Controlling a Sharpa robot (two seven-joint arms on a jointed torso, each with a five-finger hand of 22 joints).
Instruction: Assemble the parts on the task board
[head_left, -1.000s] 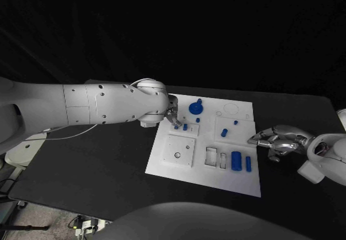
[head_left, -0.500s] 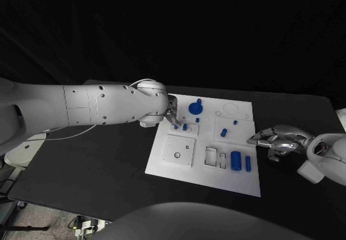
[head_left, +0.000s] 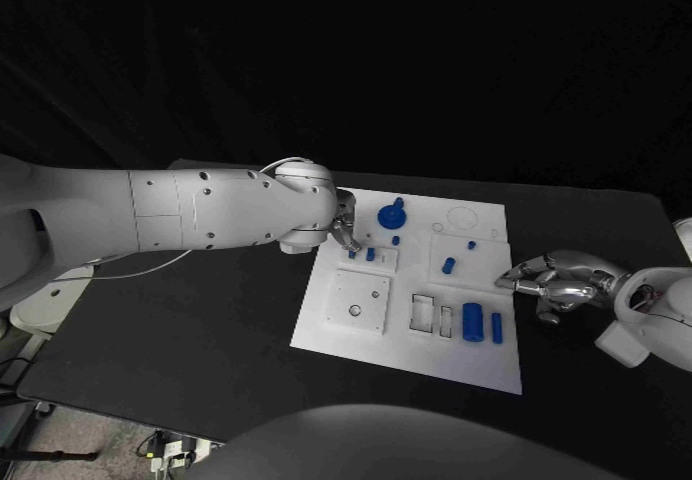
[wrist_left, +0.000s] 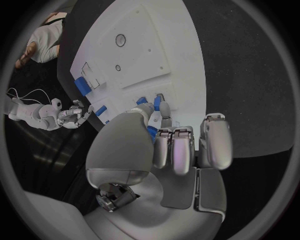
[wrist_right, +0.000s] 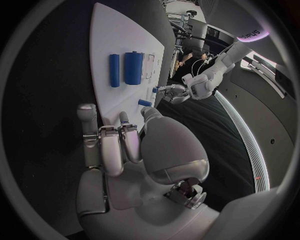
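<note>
The white task board (head_left: 378, 330) lies mid-table. My left hand (head_left: 343, 232) hovers over its far left part, fingers curled, and the left wrist view shows a small blue peg (wrist_left: 152, 132) pinched between thumb and fingers. Two short blue pegs (head_left: 361, 254) stand in the board just below that hand. A round blue knob (head_left: 392, 213) sits at the far edge. Two blue cylinders (head_left: 482, 322) lie near the right side. My right hand (head_left: 555, 283) rests off the board's right edge, its fingers (wrist_right: 115, 142) curled in on nothing.
More small blue pieces (head_left: 449, 265) stand near the board's middle right. A square plate with a hole (head_left: 358, 298) and rectangular slots (head_left: 424, 312) occupy the near half. Black table (head_left: 188, 340) surrounds the board on all sides.
</note>
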